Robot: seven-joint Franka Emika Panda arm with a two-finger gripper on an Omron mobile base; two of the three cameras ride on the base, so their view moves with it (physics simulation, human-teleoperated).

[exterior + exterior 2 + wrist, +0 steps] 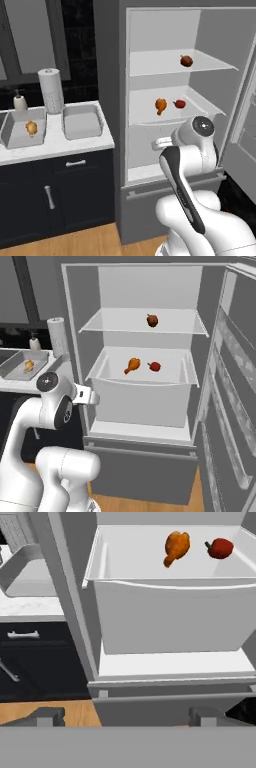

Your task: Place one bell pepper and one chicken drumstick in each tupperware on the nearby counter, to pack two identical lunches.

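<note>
White marble counter (pixel 75 145): two grey tupperwares (pixel 81 121), left one (pixel 12 135) containing a drumstick (pixel 31 128). Fridge shelf (pixel 170 376): drumstick (pixel 176 546) beside red pepper (pixel 220 548). My gripper (pixel 127 716): fingers spread wide, empty.

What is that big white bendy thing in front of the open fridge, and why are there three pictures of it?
That is a robot arm that packs lunches. Two cameras sit behind it, one on each side, so you see the fridge twice. The third camera rides on the hand and looks past its pincer, which is open and holds nothing. In the fridge lie a chicken drumstick beside a red bell pepper on the middle shelf, with another pepper one shelf up. On the counter stand two grey lunch boxes: the left box already has a drumstick inside, while the right box looks bare.
</note>
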